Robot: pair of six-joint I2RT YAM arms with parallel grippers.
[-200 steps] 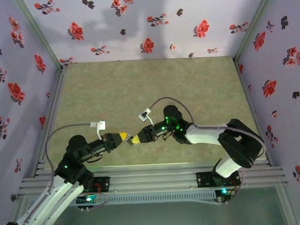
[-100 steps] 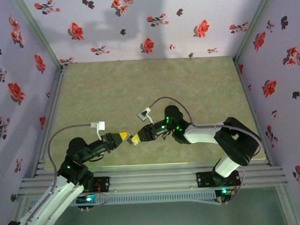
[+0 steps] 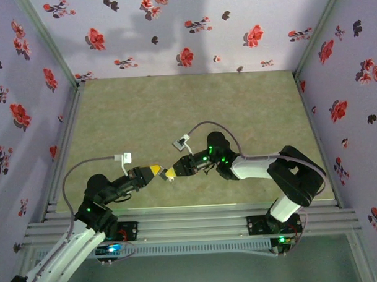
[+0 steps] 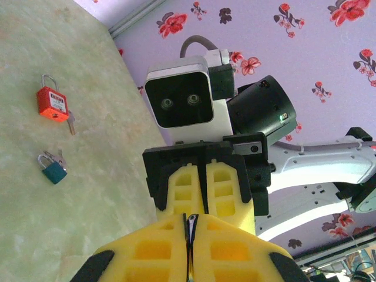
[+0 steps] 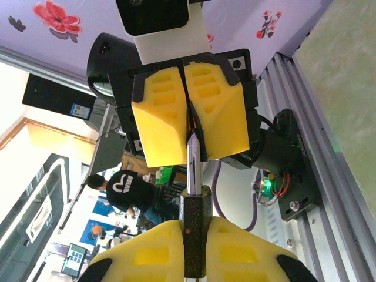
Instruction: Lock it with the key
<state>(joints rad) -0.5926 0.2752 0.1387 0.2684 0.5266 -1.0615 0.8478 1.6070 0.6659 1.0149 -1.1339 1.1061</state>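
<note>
Yellow foam meets yellow foam here, tip to tip, and between them sits a small dark padlock. Nearest in the right wrist view, your right pincer (image 5: 194,235) is at the padlock's dark body. From there the silver shackle runs straight into the seam of the left pincer (image 5: 191,147), which is pressed together on the shackle (so it looks; the seam hides how much metal is inside). Both pincers, then, have one small padlock between them, held up off the counter (image 3: 175,104).

That is your first risk. If either arm shifts while both grip, the shackle could twist in the foam, and whichever hold is weaker would give. I judge the left's hold the weaker: it has thin, smooth metal and little of it pinched. If you let the right go too early, the padlock may tip out and drop to the counter.

Farther out, well apart from the held padlock and down on the counter, lie the teal padlock (image 4: 54,171) and, beyond it, the red padlock (image 4: 51,104). I cannot tell which lock the key fits, so a wrong pick would cost you a jammed blade. Both lie loose and flat, so pushing the key in would likely slide the lock away unless the other pincer pins it.
</note>
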